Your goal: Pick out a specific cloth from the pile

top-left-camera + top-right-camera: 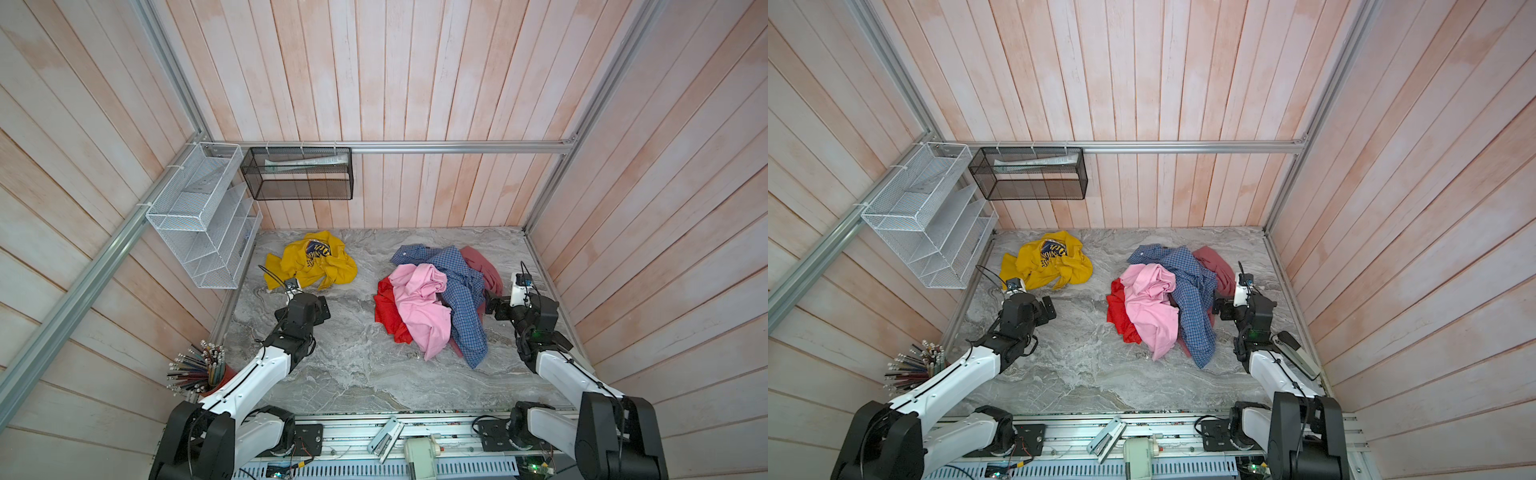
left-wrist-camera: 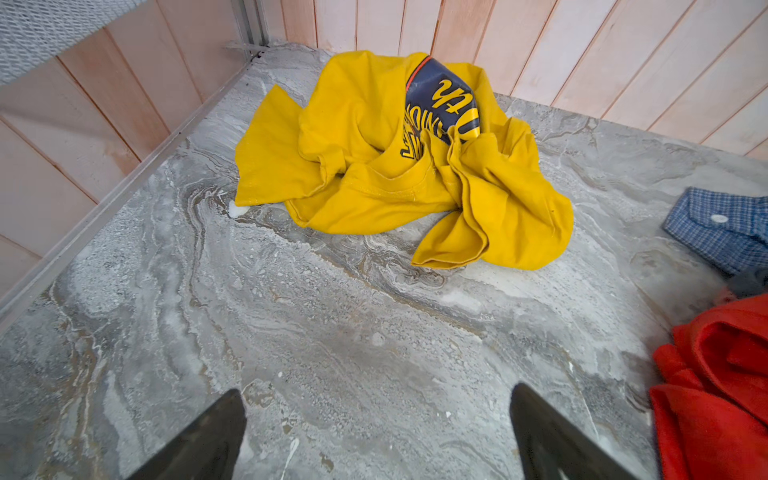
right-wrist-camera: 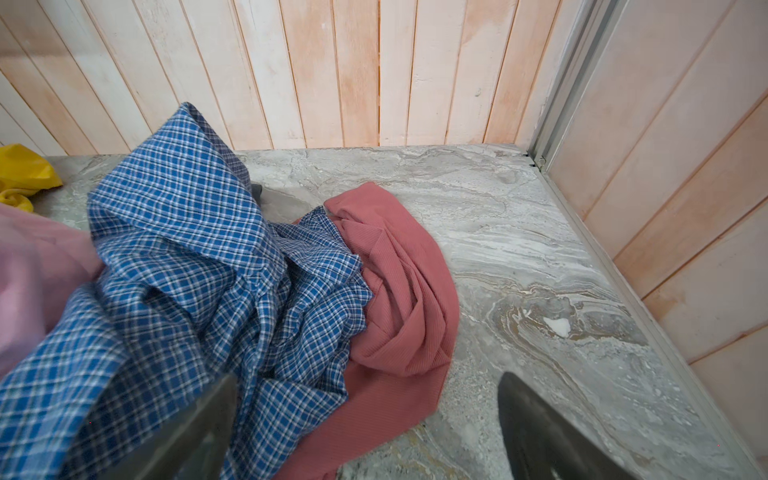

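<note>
The yellow cloth (image 1: 311, 266) lies crumpled at the desk's (image 1: 353, 365) far left, apart from the pile (image 1: 432, 299) on the right, with the left hand (image 2: 377, 392) spread and empty just near of it and the right hand (image 3: 368, 377) spread at the pile's right edge.

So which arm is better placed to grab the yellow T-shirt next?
Left. The left tool, open, faces the yellow T-shirt across bare table; the right tool, also open, sits at the right edge of the pile.

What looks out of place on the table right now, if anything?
Nothing spilled or damaged. The yellow T-shirt lies crumpled by itself near the back left corner, clear of the pile; the left gripper and right gripper stand open.
</note>
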